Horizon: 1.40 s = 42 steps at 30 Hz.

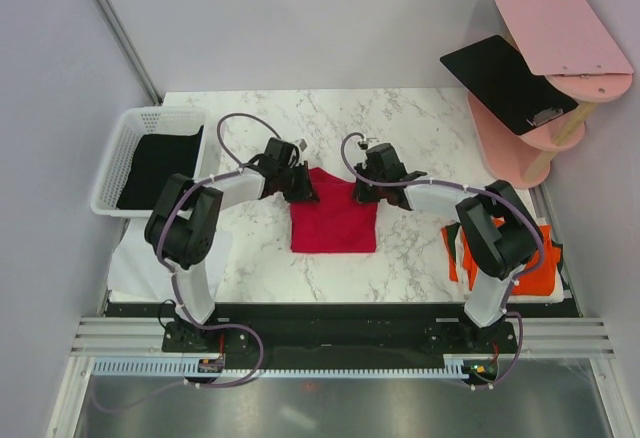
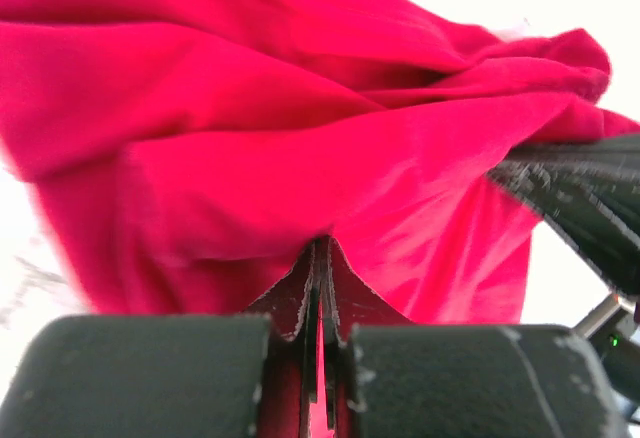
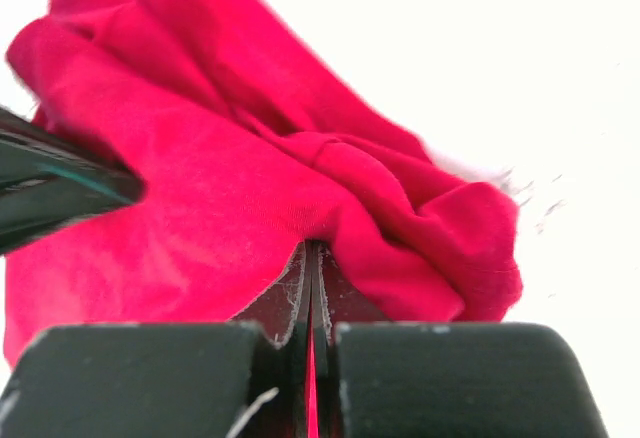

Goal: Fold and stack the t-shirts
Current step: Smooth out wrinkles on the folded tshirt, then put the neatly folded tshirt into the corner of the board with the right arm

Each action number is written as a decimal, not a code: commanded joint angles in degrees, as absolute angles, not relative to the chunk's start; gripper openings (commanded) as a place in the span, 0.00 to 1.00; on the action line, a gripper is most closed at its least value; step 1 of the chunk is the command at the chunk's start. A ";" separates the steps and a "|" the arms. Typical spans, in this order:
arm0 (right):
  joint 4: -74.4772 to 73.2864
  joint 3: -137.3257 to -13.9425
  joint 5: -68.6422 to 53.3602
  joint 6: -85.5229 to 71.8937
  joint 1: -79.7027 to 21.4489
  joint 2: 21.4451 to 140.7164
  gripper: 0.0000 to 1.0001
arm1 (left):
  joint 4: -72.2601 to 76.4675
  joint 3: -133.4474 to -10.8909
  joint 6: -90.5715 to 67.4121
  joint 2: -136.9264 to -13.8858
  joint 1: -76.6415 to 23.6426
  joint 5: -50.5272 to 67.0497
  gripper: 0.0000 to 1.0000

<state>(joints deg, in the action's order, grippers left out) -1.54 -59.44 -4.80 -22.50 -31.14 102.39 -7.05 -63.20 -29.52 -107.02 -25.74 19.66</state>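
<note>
A crimson red t-shirt (image 1: 333, 220) lies partly folded in the middle of the marble table. My left gripper (image 1: 305, 191) is shut on its top left corner and my right gripper (image 1: 362, 191) is shut on its top right corner. Red cloth (image 2: 300, 168) fills the left wrist view, pinched between the left gripper's (image 2: 322, 258) jaws. In the right wrist view the bunched red cloth (image 3: 250, 188) is pinched the same way in my right gripper (image 3: 312, 258). A black t-shirt (image 1: 160, 166) lies in the basket. Orange-red t-shirts (image 1: 525, 268) lie at the right, behind the right arm.
A white mesh basket (image 1: 120, 153) stands at the table's left edge. A white cloth (image 1: 140, 263) lies at the front left. A pink shelf stand (image 1: 545, 78) with a flat black board (image 1: 505, 83) stands at the back right. Grey walls close in both sides.
</note>
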 commanded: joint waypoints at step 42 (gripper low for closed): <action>9.13 -78.58 -8.79 -19.60 -22.15 122.87 0.00 | -4.75 -79.11 -26.37 -116.81 -18.28 28.21 0.02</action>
<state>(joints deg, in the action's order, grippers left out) 4.86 -78.85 -11.66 -21.28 -22.87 122.28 -6.37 -79.64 -27.57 -118.98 -18.13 26.17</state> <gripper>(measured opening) 0.007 0.026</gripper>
